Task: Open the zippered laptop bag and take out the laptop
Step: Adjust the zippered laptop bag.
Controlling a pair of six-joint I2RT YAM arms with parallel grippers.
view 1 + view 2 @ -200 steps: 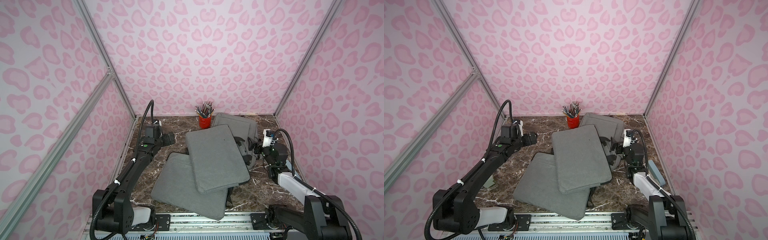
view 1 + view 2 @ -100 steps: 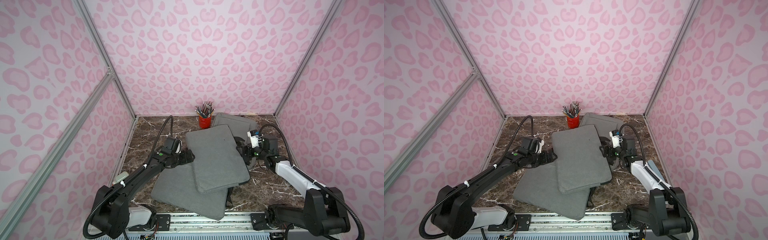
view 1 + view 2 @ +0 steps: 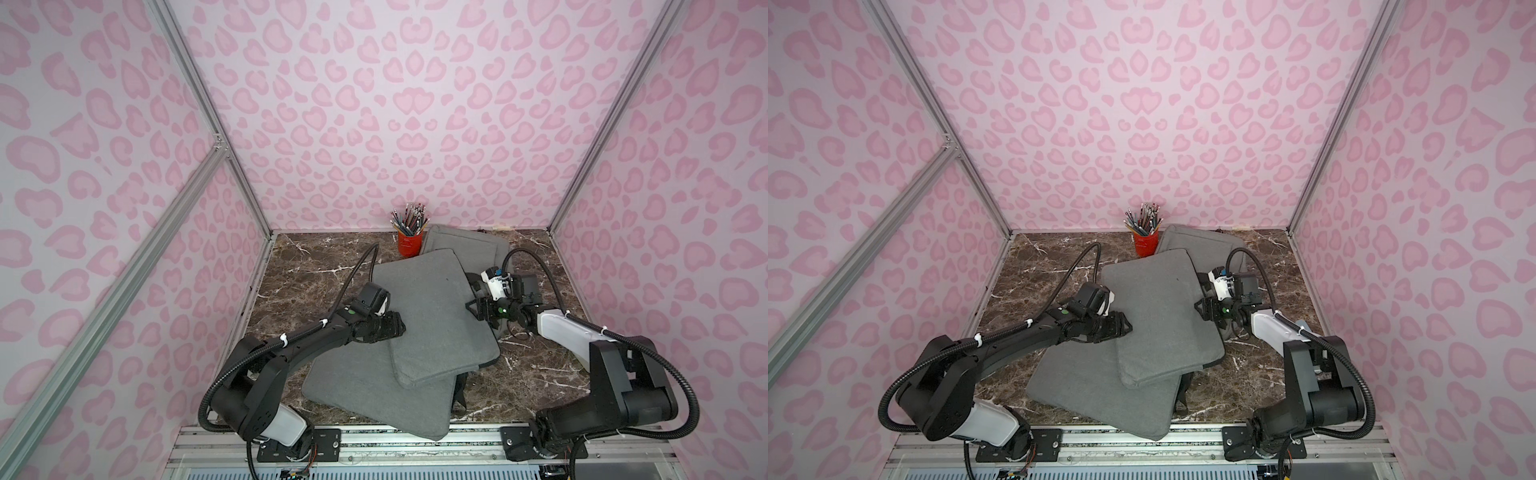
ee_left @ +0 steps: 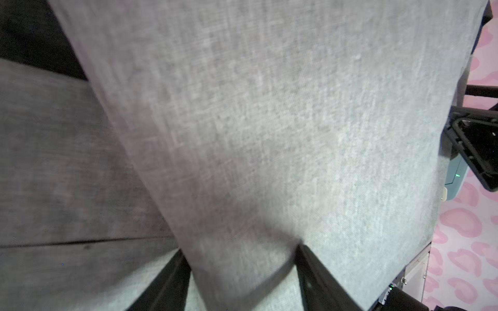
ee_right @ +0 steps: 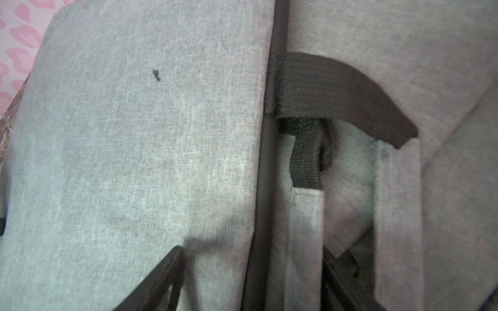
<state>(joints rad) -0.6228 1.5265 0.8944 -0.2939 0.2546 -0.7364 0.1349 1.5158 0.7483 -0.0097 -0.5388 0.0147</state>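
Table (image 3: 307, 270): hard brown marble-pattern surface with white veins. Lower sleeve (image 3: 374, 395): flat grey woven rectangle with rounded corners, lying at the front left, its near corner overhanging the table's front edge. Left gripper (image 3: 395, 328): black, set at the left long edge of the laptop bag (image 3: 432, 316). In the left wrist view its fingers (image 4: 167, 280) stand apart, one over the bag's face and the other beside its edge, with the padded edge filling the gap. Both appear to touch the fabric, but whether they press cannot be told. Laptop bag: padded rectangle of matte heathered grey weave with rounded corners. It lies askew in the middle of the table, its near end on the lower sleeve and its far end over the rear bag (image 3: 461, 245). Red cup (image 3: 409, 247): smooth and cylindrical, holding pencils (image 3: 409, 218), just beside the bag's far corner. Right gripper (image 3: 473, 309): at the bag's right long edge. In the right wrist view its fingers (image 5: 161, 274) are spread wide, one over the bag's face and one beyond the edge, with a dark edge band (image 5: 269, 161) between them. Black webbing strap (image 5: 336, 88): ribbed, lying just past that band.
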